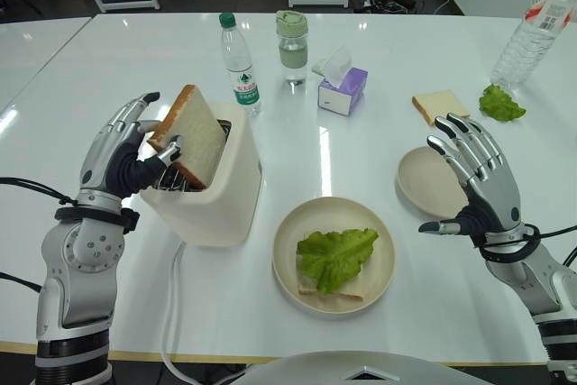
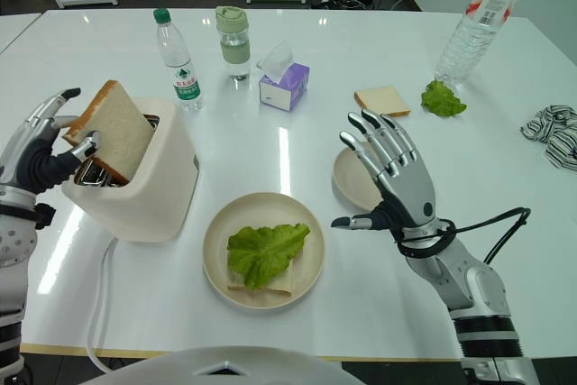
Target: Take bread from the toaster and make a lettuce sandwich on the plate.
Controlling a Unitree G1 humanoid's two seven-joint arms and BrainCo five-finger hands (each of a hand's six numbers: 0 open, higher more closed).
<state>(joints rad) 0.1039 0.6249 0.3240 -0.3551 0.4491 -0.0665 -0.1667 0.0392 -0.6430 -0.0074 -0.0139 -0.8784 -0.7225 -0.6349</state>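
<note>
A cream toaster [image 1: 216, 196] stands at the left of the white table. My left hand [image 1: 126, 151] is open around a slice of bread [image 1: 191, 135] that sticks up, tilted, out of the toaster's slot. In front of me a cream plate [image 1: 379, 272] holds a bread slice [image 1: 347, 291] with a lettuce leaf [image 1: 335, 253] on top. My right hand [image 1: 478, 178] is open, fingers spread, raised over the table right of the plate, holding nothing. Farther back at the right lie a spare bread slice [image 1: 439, 105] and another lettuce leaf [image 1: 499, 104].
A small empty dish [image 1: 424, 185] sits just behind my right hand. At the back stand a water bottle [image 1: 238, 65], a green cup [image 1: 292, 46], a purple tissue box [image 1: 343, 89] and a large clear bottle [image 1: 534, 32]. A striped cloth [image 2: 552, 132] lies far right. The toaster's cord [image 1: 169, 304] trails toward the front edge.
</note>
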